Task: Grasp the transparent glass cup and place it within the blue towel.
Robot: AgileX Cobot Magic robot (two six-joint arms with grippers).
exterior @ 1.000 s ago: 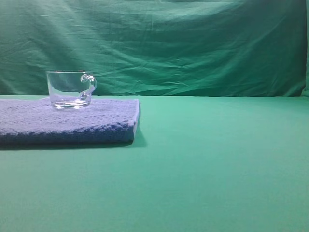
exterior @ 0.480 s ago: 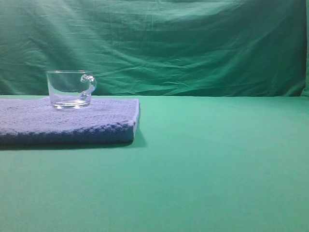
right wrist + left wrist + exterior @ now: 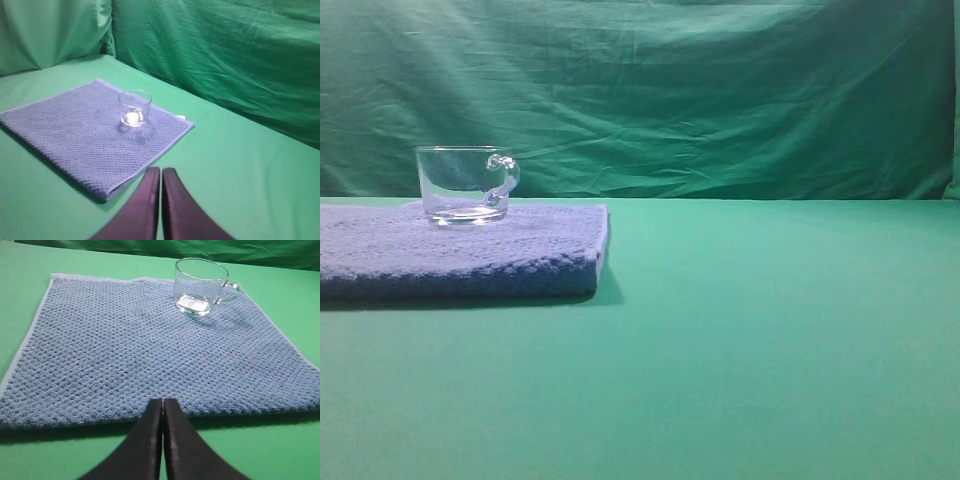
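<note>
The transparent glass cup (image 3: pixel 467 184) stands upright on the blue towel (image 3: pixel 470 250) at the left, handle to the right. It also shows in the left wrist view (image 3: pixel 200 286) near the towel's (image 3: pixel 140 350) far right corner, and in the right wrist view (image 3: pixel 134 107) on the towel (image 3: pixel 85 135). My left gripper (image 3: pixel 162 401) is shut and empty, just at the towel's near edge. My right gripper (image 3: pixel 161 171) is shut and empty, off the towel's near right edge, well back from the cup. Neither gripper shows in the exterior view.
A green cloth covers the table (image 3: pixel 770 330) and hangs as a wrinkled backdrop (image 3: pixel 670 90) behind. In the right wrist view the backdrop (image 3: pixel 225 60) runs close behind the towel.
</note>
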